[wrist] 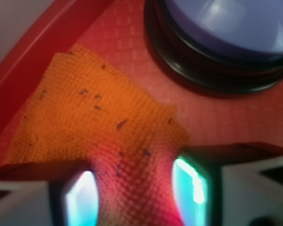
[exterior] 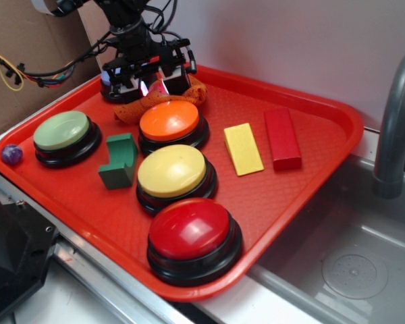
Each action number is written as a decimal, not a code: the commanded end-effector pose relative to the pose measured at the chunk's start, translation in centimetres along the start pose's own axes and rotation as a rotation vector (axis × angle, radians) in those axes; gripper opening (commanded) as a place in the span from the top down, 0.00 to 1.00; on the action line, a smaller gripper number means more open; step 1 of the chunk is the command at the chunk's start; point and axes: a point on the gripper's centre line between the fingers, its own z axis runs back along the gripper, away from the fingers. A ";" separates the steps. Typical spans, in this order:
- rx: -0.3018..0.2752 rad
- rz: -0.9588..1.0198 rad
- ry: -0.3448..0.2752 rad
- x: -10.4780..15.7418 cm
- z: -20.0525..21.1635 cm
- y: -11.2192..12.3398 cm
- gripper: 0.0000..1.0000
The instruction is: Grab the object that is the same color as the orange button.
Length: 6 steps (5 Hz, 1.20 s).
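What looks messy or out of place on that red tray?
The orange knitted cloth lies rumpled at the tray's back edge, flecked with dark specks, bunched between the gripper's fingers. The buttons and blocks sit tidy.

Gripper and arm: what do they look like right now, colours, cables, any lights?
The arm is black with black cables looped round it. The gripper is black and blocky. In the wrist view its finger pads are pale and glow cyan-white. No markings readable.

Pale wall [exterior: 290, 47], brown cardboard [exterior: 27, 40], grey sink basin [exterior: 351, 263] and perhaps a faucet [exterior: 395, 128].
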 end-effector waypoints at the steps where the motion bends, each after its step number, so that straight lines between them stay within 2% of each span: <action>1: -0.010 -0.001 -0.044 1.1 1.1 0.2 1.00; 3: 0.013 -0.026 -0.044 1.3 1.9 0.2 1.00; 4: 0.036 -0.095 -0.022 1.2 4.5 0.0 1.00; 5: 0.046 -0.219 0.022 0.4 7.8 -0.7 1.00; 6: 0.000 -0.327 0.079 -1.4 10.6 -0.6 1.00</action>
